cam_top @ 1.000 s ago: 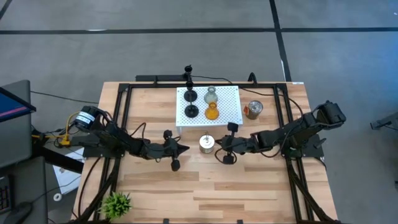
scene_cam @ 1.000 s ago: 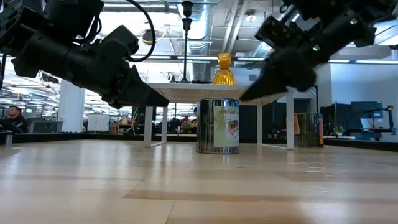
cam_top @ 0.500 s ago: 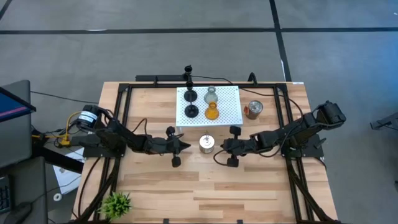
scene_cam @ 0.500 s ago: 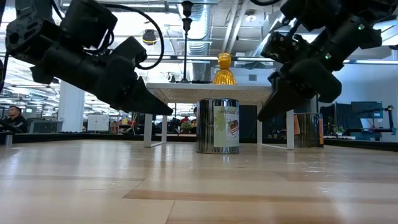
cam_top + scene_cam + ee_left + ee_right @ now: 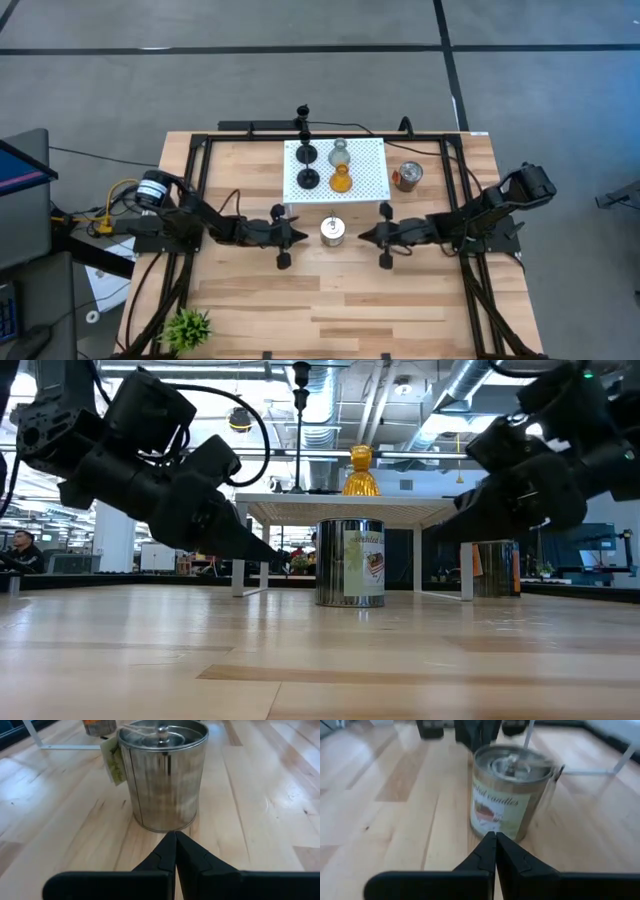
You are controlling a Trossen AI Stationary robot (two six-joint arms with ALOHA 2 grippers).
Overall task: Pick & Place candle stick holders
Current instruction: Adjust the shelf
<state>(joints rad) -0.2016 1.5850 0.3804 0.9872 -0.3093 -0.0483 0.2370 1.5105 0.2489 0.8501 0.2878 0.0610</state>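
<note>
On a white perforated stand (image 5: pixel 362 160) at the table's far middle stand the candle stick holders. Two are black with slim stems (image 5: pixel 306 153) (image 5: pixel 308 178), one is pale-green glass (image 5: pixel 339 153) and one is amber glass (image 5: pixel 341 180), which also shows in the low view (image 5: pixel 361 472). In front of the stand sits a silver candle tin (image 5: pixel 332 231). My left gripper (image 5: pixel 303 236) is shut and points at the tin from the left, a little short of it (image 5: pixel 175 836). My right gripper (image 5: pixel 362 236) is shut and points at the tin from the right, farther off (image 5: pixel 495 836).
A second small tin (image 5: pixel 408 176) stands to the right of the stand. A green plant (image 5: pixel 186 326) sits at the near left corner. Black frame rails (image 5: pixel 195 190) run along the table's left and right sides. Bare wood lies across the near half.
My right gripper has drawn back from the tin toward the table's right edge and has sunk lower. My left gripper has come down a little and edged toward the tin. Both have stayed shut. The tin and the holders have not moved.
</note>
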